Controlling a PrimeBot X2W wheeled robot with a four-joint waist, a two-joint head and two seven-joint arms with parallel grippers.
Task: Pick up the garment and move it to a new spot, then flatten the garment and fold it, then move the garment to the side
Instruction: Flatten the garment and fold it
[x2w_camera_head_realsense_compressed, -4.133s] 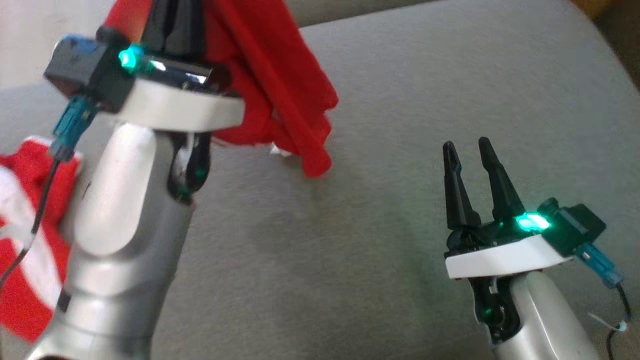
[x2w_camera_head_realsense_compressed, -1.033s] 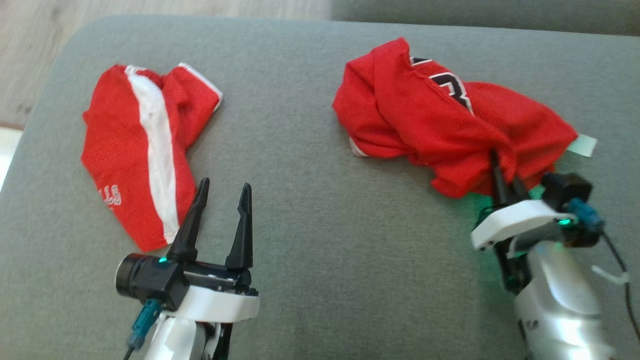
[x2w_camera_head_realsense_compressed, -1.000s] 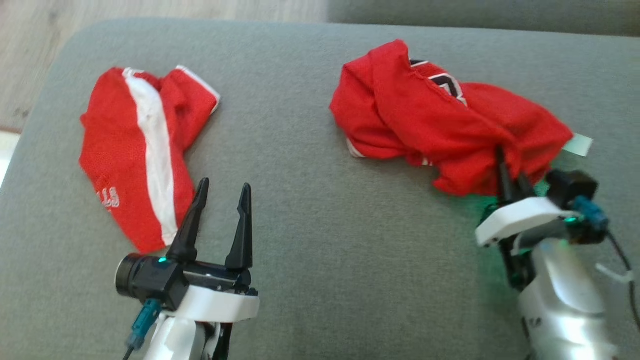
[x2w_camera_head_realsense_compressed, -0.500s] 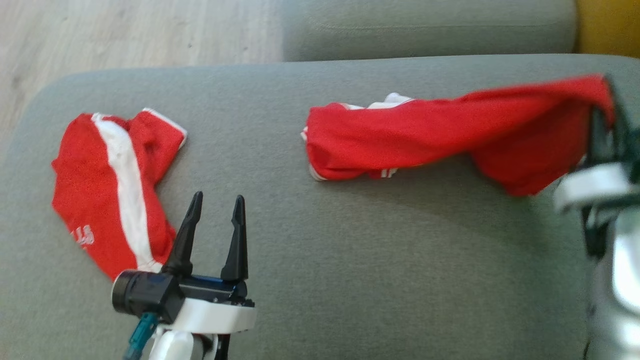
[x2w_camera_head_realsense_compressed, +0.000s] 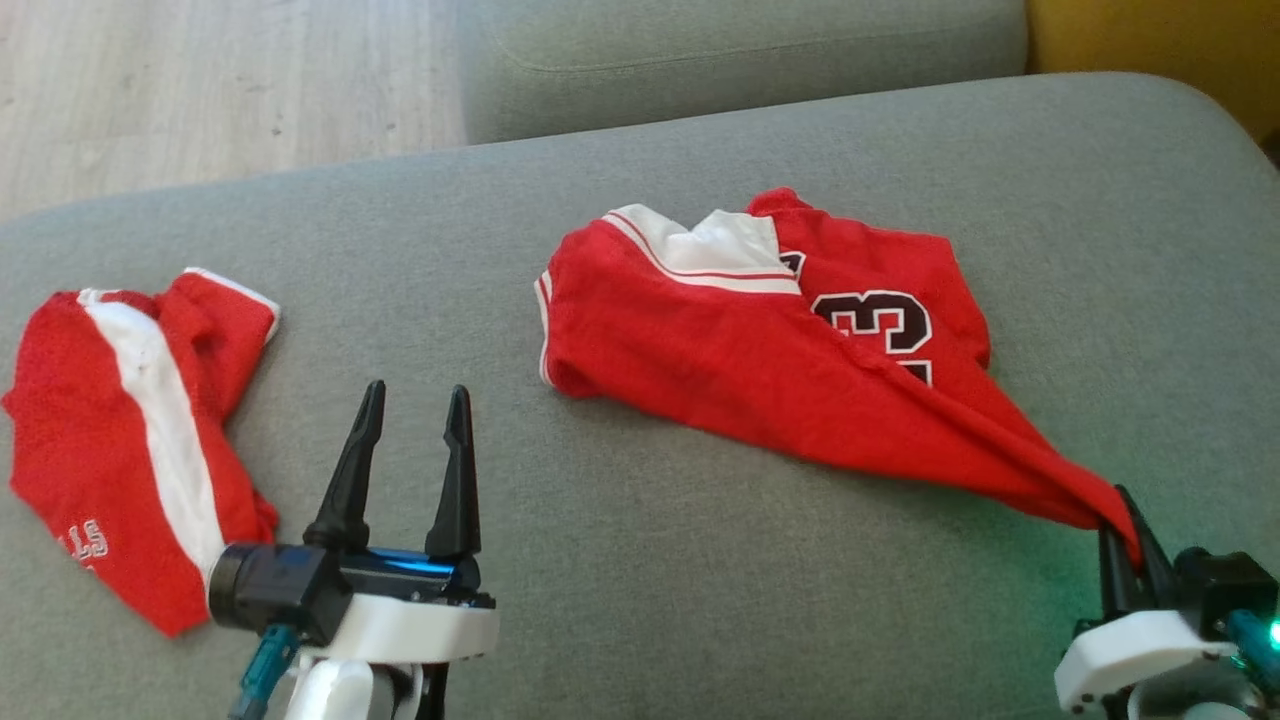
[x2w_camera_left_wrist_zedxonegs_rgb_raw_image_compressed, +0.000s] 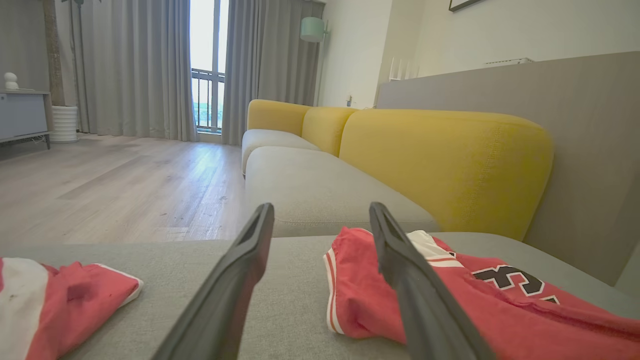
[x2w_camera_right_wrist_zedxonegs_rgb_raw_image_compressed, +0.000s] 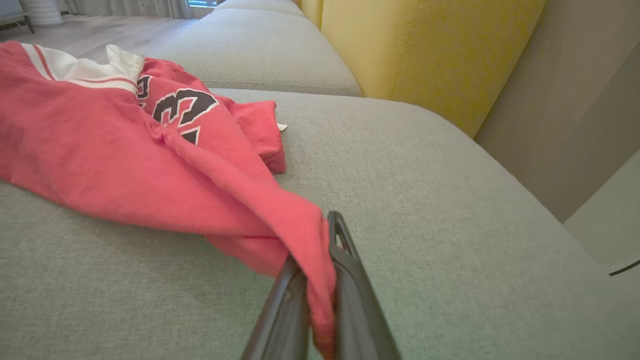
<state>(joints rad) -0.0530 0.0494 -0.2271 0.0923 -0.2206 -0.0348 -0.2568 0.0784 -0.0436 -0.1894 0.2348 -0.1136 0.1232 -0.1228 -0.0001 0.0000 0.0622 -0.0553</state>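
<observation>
While your right end effector (x2w_camera_head_realsense_compressed: 1128, 525) is clamping its corner, the red cloth jersey (x2w_camera_head_realsense_compressed: 720, 350) is lying stretched away forward-left.

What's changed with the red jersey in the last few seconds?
The left gripper, which held the jersey aloft, let it go in a heap. The right gripper pinched its near edge and drew it out toward the robot, spreading it flatter. The left gripper stays open; the shorts lie as before.

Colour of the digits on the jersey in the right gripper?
Black digits, white-outlined, on the red jersey; best in head view.
</observation>
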